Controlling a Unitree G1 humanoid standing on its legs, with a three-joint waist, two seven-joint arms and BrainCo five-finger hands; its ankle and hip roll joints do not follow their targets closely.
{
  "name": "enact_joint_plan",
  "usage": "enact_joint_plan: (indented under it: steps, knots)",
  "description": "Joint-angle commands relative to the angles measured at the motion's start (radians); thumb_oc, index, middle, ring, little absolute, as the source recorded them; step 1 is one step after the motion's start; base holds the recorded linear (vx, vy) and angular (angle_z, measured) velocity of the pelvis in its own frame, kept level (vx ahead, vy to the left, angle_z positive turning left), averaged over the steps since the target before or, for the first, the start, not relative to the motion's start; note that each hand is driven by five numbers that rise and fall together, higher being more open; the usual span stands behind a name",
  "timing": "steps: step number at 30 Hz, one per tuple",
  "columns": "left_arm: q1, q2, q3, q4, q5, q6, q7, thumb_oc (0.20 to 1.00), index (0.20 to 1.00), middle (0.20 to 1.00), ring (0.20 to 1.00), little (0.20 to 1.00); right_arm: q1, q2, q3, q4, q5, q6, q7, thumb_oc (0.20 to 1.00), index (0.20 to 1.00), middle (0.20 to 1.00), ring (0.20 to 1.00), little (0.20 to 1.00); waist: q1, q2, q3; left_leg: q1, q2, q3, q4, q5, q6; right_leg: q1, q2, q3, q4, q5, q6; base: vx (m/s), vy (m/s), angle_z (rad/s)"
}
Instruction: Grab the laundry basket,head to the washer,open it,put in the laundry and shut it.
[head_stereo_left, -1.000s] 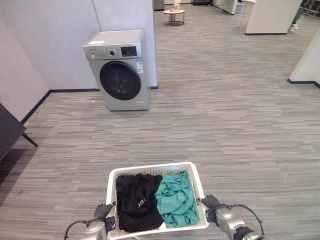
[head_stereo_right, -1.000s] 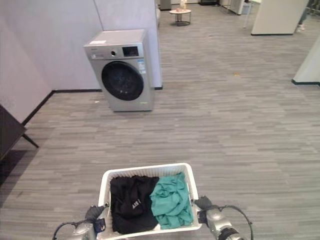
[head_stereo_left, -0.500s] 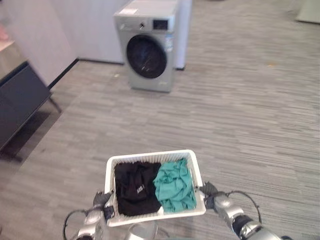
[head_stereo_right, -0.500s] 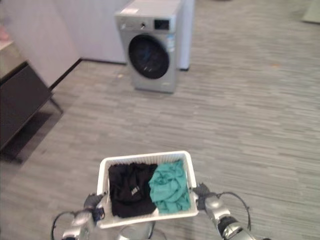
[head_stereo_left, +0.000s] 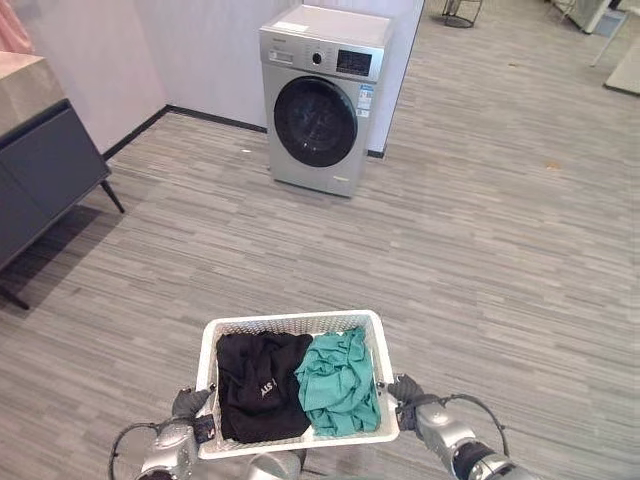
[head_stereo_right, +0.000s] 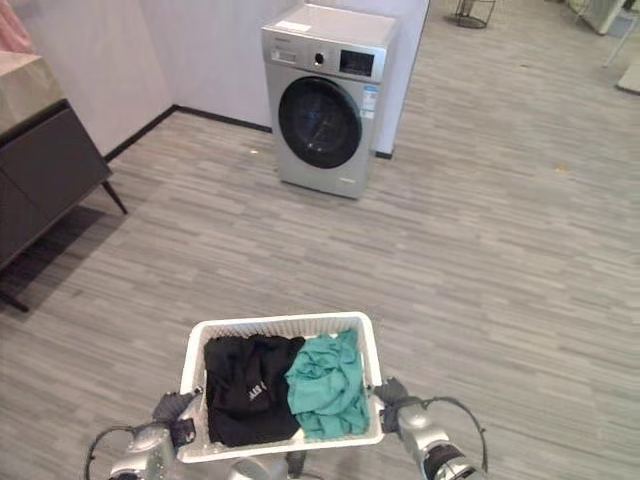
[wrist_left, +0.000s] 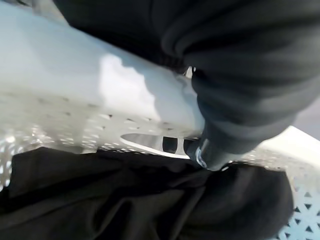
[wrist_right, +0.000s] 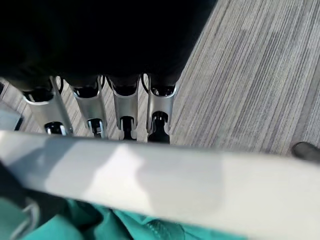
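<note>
Two hands, left hand (head_stereo_left: 187, 404) and right hand (head_stereo_left: 407, 391), curl their fingers (wrist_right: 124, 107) under the laundry basket (head_stereo_left: 293, 325) rim, carrying black and teal laundry (head_stereo_left: 338, 383). Transport step; next, approach the closed washer (head_stereo_left: 322, 98) ahead, well beyond the fingertips.

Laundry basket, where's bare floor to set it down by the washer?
Bare floor lies open between the washer and the laundry basket, and wide to the washer's right. It is tighter on the left, by the dark cabinet.
</note>
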Motion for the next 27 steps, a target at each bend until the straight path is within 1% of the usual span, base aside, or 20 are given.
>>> enact_joint_plan:
  steps: [1,3,4,5,6,7,9,10,11,12,14,15,16,17,19,21,22,23,24,27]
  knots:
    - [0.068,0.060,0.035,-0.005,-0.021,-0.012,-0.025,0.200,0.200,0.200,0.200,0.200,-0.036,0.003,-0.025,-0.054,0.056,-0.042,0.049,0.200,0.200,0.200,0.200,0.200,0.068,-0.005,-0.033,-0.113,-0.023,-0.144,0.024,0.041,0.005,0.073,-0.014,0.016,0.025,0.122,0.053,0.10,0.276,0.07]
    - [0.078,0.066,0.029,-0.023,-0.012,-0.015,-0.025,0.200,0.200,0.200,0.200,0.200,-0.031,-0.001,-0.022,-0.086,0.052,-0.042,0.046,0.200,0.200,0.200,0.200,0.200,0.049,0.015,-0.029,-0.076,-0.043,-0.185,0.008,0.036,0.031,0.035,-0.048,0.039,0.168,0.184,0.046,0.14,0.392,0.20]
    - [0.081,0.067,0.029,-0.026,-0.012,-0.014,-0.025,0.200,0.200,0.200,0.200,0.200,-0.027,-0.003,-0.025,-0.089,0.057,-0.042,0.047,0.200,0.200,0.200,0.200,0.200,0.040,0.022,-0.024,-0.063,-0.041,-0.196,0.000,0.037,0.039,0.017,-0.049,0.052,0.235,0.202,0.039,0.18,0.353,0.54]
    - [0.067,0.073,-0.007,-0.032,0.000,-0.010,-0.024,0.200,0.200,0.200,0.200,0.200,-0.015,-0.026,-0.033,-0.137,0.066,-0.046,0.050,0.200,0.200,0.200,0.200,0.200,-0.018,0.040,-0.007,-0.050,-0.030,-0.262,-0.002,0.045,0.047,-0.097,0.124,0.221,0.337,0.123,0.002,0.26,0.265,1.11]
    - [0.065,0.072,-0.005,-0.050,0.009,-0.004,-0.029,0.200,0.200,0.200,0.200,0.200,0.003,-0.033,-0.046,-0.167,0.076,-0.045,0.057,0.200,0.200,0.200,0.200,0.200,-0.047,0.041,0.001,-0.021,-0.020,-0.298,-0.027,0.051,0.043,-0.169,0.172,0.208,0.298,0.095,-0.007,0.23,0.157,1.61]
    - [0.066,0.072,-0.005,-0.051,0.010,-0.004,-0.029,0.200,0.200,0.200,0.200,0.200,0.004,-0.033,-0.046,-0.167,0.076,-0.044,0.057,0.200,0.200,0.200,0.200,0.200,-0.050,0.040,0.002,-0.018,-0.020,-0.301,-0.031,0.051,0.043,-0.167,0.171,0.205,0.300,0.091,-0.008,0.18,0.048,1.59]
    - [0.064,0.079,-0.007,-0.070,0.007,-0.006,-0.033,0.200,0.200,0.200,0.200,0.200,0.000,-0.035,-0.049,-0.174,0.080,-0.045,0.062,0.200,0.200,0.200,0.200,0.200,-0.063,0.044,0.015,0.010,0.010,-0.301,-0.044,0.042,0.027,-0.201,0.160,0.137,0.209,0.075,-0.018,0.15,-0.041,0.64]
    - [0.056,0.084,-0.013,-0.066,0.007,-0.008,-0.032,0.200,0.200,0.200,0.200,0.200,-0.005,-0.037,-0.049,-0.169,0.083,-0.046,0.063,0.200,0.200,0.200,0.200,0.200,-0.071,0.039,0.027,0.026,0.014,-0.312,-0.044,0.031,0.022,-0.224,0.182,0.153,0.148,0.072,-0.019,0.39,-0.153,0.17]
    - [0.035,0.092,-0.022,-0.056,0.011,-0.013,-0.023,0.200,0.200,0.200,0.200,0.200,-0.007,-0.042,-0.048,-0.170,0.097,-0.052,0.057,0.200,0.200,0.200,0.200,0.200,-0.092,0.019,0.052,0.062,0.022,-0.360,-0.038,0.007,0.005,-0.270,0.216,0.217,-0.040,0.121,-0.003,0.43,-0.152,0.14]
    - [0.027,0.093,-0.023,-0.051,0.008,-0.016,-0.021,0.200,0.200,0.200,0.200,0.200,-0.008,-0.040,-0.046,-0.176,0.102,-0.050,0.053,0.200,0.200,0.200,0.200,0.200,-0.106,0.014,0.059,0.076,0.032,-0.386,-0.038,0.001,-0.002,-0.317,0.207,0.233,-0.109,0.159,0.013,0.46,-0.131,0.16]
    - [0.022,0.090,-0.021,-0.047,0.001,-0.022,-0.017,0.200,0.200,0.200,0.200,0.200,-0.013,-0.039,-0.041,-0.187,0.101,-0.046,0.049,0.200,0.200,0.200,0.200,0.200,-0.113,0.021,0.063,0.102,0.054,-0.400,-0.044,-0.008,-0.012,-0.332,0.210,0.234,-0.135,0.185,0.025,0.31,-0.051,0.37]
    - [0.016,0.089,-0.026,-0.042,-0.005,-0.026,-0.007,0.200,0.200,0.200,0.200,0.200,-0.019,-0.045,-0.048,-0.195,0.113,-0.044,0.041,0.200,0.200,0.200,0.200,0.200,-0.119,-0.004,0.060,0.128,0.080,-0.433,-0.027,-0.018,-0.032,-0.304,0.235,0.277,-0.134,0.189,0.024,0.40,-0.094,0.54]
    - [0.008,0.083,-0.028,-0.047,-0.010,-0.024,-0.004,0.200,0.200,0.200,0.200,0.200,-0.014,-0.039,-0.049,-0.188,0.122,-0.048,0.038,0.200,0.200,0.200,0.200,0.200,-0.121,-0.027,0.052,0.121,0.083,-0.443,-0.014,-0.020,-0.035,-0.289,0.239,0.280,-0.123,0.196,0.014,0.40,-0.092,0.40]
    - [0.009,0.084,-0.028,-0.048,-0.011,-0.024,-0.004,0.200,0.200,0.200,0.200,0.200,-0.014,-0.038,-0.049,-0.187,0.122,-0.048,0.038,0.200,0.200,0.200,0.200,0.200,-0.121,-0.026,0.051,0.121,0.084,-0.444,-0.013,-0.022,-0.035,-0.288,0.240,0.279,-0.123,0.195,0.014,0.32,-0.065,0.43]
    - [0.016,0.082,-0.032,-0.042,-0.006,-0.017,-0.011,0.200,0.200,0.200,0.200,0.200,-0.006,-0.041,-0.065,-0.183,0.118,-0.046,0.040,0.200,0.200,0.200,0.200,0.200,-0.138,-0.034,0.019,0.149,0.115,-0.462,-0.004,-0.026,-0.052,-0.261,0.260,0.256,-0.110,0.187,0.005,0.44,-0.090,0.96]
    - [0.023,0.088,-0.032,-0.050,-0.017,-0.013,-0.015,0.200,0.200,0.200,0.200,0.200,0.004,-0.049,-0.079,-0.190,0.135,-0.050,0.042,0.200,0.200,0.200,0.200,0.200,-0.155,-0.032,-0.004,0.173,0.165,-0.484,0.013,-0.002,-0.077,-0.232,0.284,0.219,-0.107,0.165,-0.006,0.52,-0.146,0.65]
    - [0.027,0.095,-0.038,-0.066,-0.002,-0.006,-0.019,0.200,0.200,0.200,0.200,0.200,0.003,-0.059,-0.083,-0.198,0.131,-0.047,0.033,0.200,0.200,0.200,0.200,0.200,-0.162,-0.036,-0.005,0.161,0.197,-0.487,0.049,0.008,-0.101,-0.208,0.291,0.183,-0.115,0.147,-0.013,0.38,-0.117,0.01]
    - [0.028,0.095,-0.038,-0.066,-0.002,-0.006,-0.019,0.200,0.200,0.200,0.200,0.200,0.003,-0.059,-0.083,-0.198,0.131,-0.047,0.032,0.200,0.200,0.200,0.200,0.200,-0.166,-0.035,-0.005,0.161,0.198,-0.492,0.051,0.007,-0.101,-0.206,0.292,0.179,-0.117,0.147,-0.014,0.40,-0.173,0.19]
    - [0.018,0.097,-0.046,-0.065,-0.002,-0.004,-0.019,0.200,0.200,0.200,0.200,0.200,-0.006,-0.064,-0.082,-0.203,0.139,-0.055,0.028,0.200,0.200,0.200,0.200,0.200,-0.167,-0.043,-0.001,0.145,0.227,-0.491,0.073,0.038,-0.119,-0.188,0.305,0.157,-0.130,0.140,-0.019,0.19,-0.100,0.36]
    - [0.015,0.098,-0.049,-0.072,-0.007,-0.007,-0.014,0.200,0.200,0.200,0.200,0.200,-0.013,-0.074,-0.078,-0.222,0.136,-0.057,0.021,0.200,0.200,0.200,0.200,0.200,-0.172,-0.042,0.006,0.132,0.247,-0.485,0.073,0.059,-0.128,-0.178,0.317,0.142,-0.145,0.131,-0.023,0.19,-0.089,0.43]
